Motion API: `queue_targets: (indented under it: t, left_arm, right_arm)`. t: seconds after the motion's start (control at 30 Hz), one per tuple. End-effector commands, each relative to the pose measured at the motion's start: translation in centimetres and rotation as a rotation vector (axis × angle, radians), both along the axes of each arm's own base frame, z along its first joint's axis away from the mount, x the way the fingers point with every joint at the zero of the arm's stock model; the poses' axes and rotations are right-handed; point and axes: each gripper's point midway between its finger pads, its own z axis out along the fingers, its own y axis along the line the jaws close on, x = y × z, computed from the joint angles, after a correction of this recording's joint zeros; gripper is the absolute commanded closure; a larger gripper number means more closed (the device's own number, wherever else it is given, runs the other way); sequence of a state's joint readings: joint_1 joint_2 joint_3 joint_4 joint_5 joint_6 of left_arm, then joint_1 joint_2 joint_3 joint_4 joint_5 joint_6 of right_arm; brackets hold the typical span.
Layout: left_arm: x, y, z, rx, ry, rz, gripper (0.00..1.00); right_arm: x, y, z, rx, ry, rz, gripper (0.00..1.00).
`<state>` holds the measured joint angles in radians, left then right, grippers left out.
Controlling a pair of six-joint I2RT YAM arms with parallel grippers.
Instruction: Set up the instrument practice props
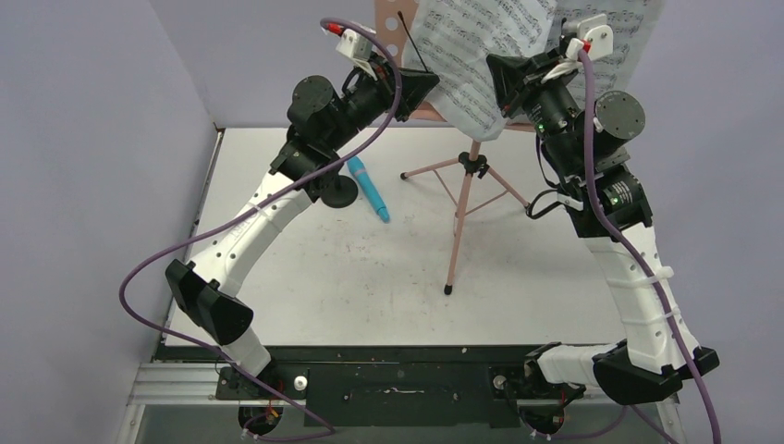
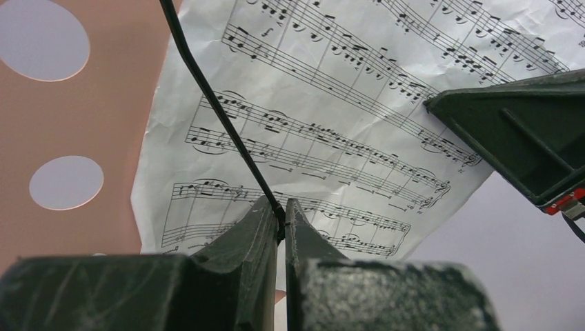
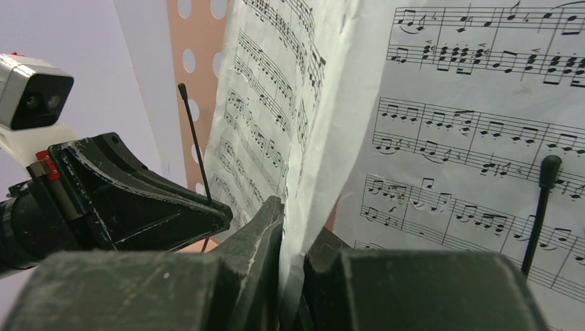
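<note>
**Overhead view.** The pink perforated music stand (image 1: 459, 222) is upright on its tripod legs at the middle of the table (image 1: 370, 277). Its desk is raised at the far edge, and the white sheet-music pages (image 1: 481, 37) rest against it. Both of my arms reach up to the desk, the left from the left and the right from the right. The bright blue microphone (image 1: 370, 190) lies flat on the table, left of the tripod. The mic stand (image 1: 340, 192) sits just beside it, its black round base partly hidden under my left arm. Neither of these two props is near either set of fingers.

**Left wrist view.** The left fingers (image 2: 259, 234) are pressed together on the lower end of a thin black wire arm (image 2: 221, 110). The wire rises up and to the left across the printed page. The pink desk, with its round holes, shows behind the paper on the left. The page itself is behind the fingers, and I cannot tell whether it touches them.

**Right wrist view.** The right fingers (image 3: 259, 234) are clamped on the curled edge of the nearer page, which passes down between them. A second page lies flat behind, on the right, crossed by another black wire. The left fingers sit just to the left, close to the same page.
</note>
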<state>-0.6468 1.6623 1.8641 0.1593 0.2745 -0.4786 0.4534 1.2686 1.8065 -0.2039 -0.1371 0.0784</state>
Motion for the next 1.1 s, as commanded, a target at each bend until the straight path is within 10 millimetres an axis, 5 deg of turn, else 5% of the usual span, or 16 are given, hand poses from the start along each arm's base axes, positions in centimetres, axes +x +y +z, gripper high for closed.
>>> queue_targets:
  t: [0.0,1.07]
  left_arm:
    - [-2.6,1.4,3.8,-0.049,-0.106,-0.003,1.0]
    - [-3.0,1.3,3.3,-0.028,-0.118,0.002,1.0]
  right_arm:
    - [-0.3,-0.2,2.8,0.024,-0.082,-0.011,0.95]
    - [1.2,4.0,3.8,-0.106,-0.184,0.136,0.95]
